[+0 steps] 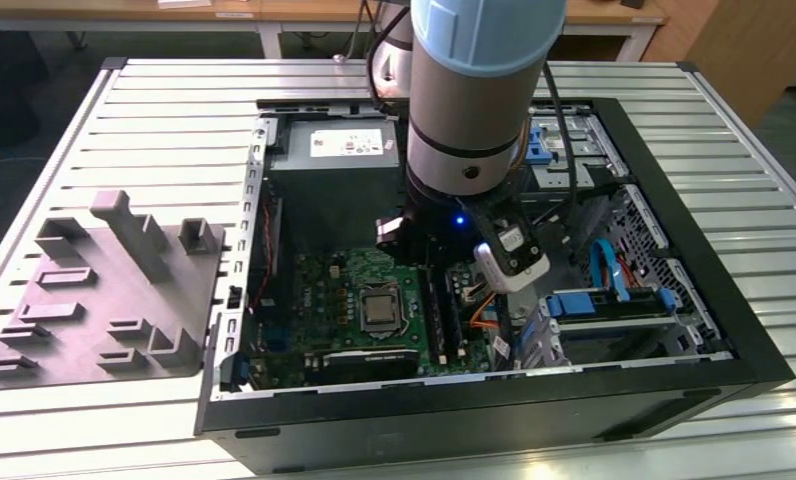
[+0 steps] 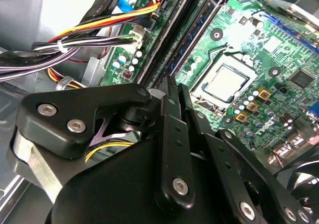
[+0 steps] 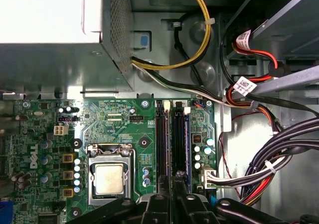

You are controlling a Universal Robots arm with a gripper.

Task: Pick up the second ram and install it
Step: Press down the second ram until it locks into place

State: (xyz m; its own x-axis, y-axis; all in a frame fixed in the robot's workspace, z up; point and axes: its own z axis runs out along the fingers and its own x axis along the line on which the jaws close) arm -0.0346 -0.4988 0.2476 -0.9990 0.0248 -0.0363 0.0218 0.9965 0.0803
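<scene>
The second ram, slim and dark, stands on edge among the motherboard's slots.

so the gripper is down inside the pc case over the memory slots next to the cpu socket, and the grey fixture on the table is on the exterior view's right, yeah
Not quite. The gripper is down inside the PC case, over the memory slots beside the CPU socket, as the first wrist view shows. But the grey fixture lies on the exterior view's left, outside the case.
</scene>
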